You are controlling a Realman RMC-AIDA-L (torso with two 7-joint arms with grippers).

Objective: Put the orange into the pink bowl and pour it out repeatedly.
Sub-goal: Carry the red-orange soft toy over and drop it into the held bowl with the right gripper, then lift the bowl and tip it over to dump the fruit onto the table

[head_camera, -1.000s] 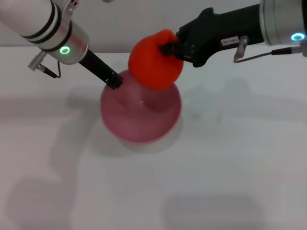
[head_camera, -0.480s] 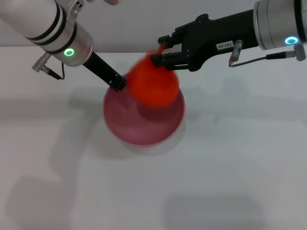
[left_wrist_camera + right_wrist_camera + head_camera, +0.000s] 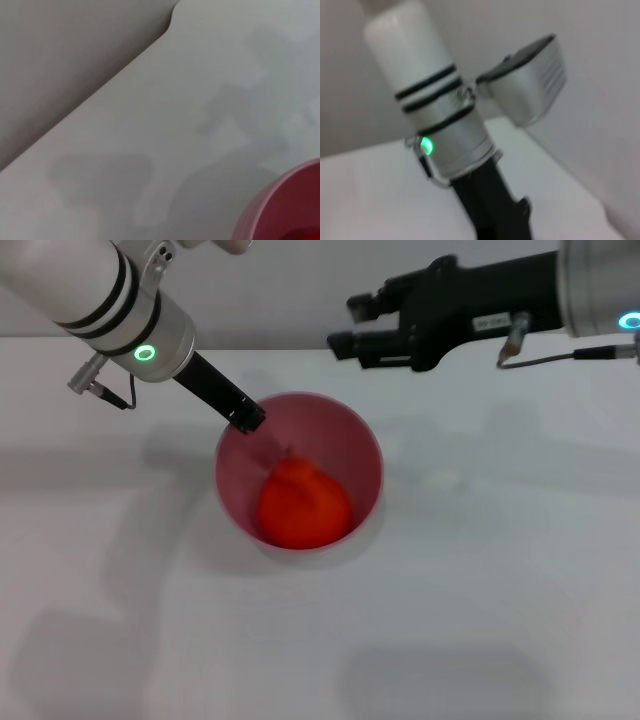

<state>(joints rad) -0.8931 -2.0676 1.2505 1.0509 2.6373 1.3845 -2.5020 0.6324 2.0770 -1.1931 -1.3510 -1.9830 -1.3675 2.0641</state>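
Head view shows the orange [image 3: 303, 505] inside the pink bowl [image 3: 365, 445], left end effector [image 3: 246, 418] clamped on its rim, right end effector [image 3: 345, 325] spread empty above the counter [image 3: 500, 590].

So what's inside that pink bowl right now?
The orange sits inside the pink bowl, resting low against its near side. The bowl's floor under the fruit is covered, so anything beneath it cannot be seen.

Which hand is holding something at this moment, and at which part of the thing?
The left hand holds the bowl at its far-left rim. The right hand is open and holds nothing; the orange lies in the bowl.
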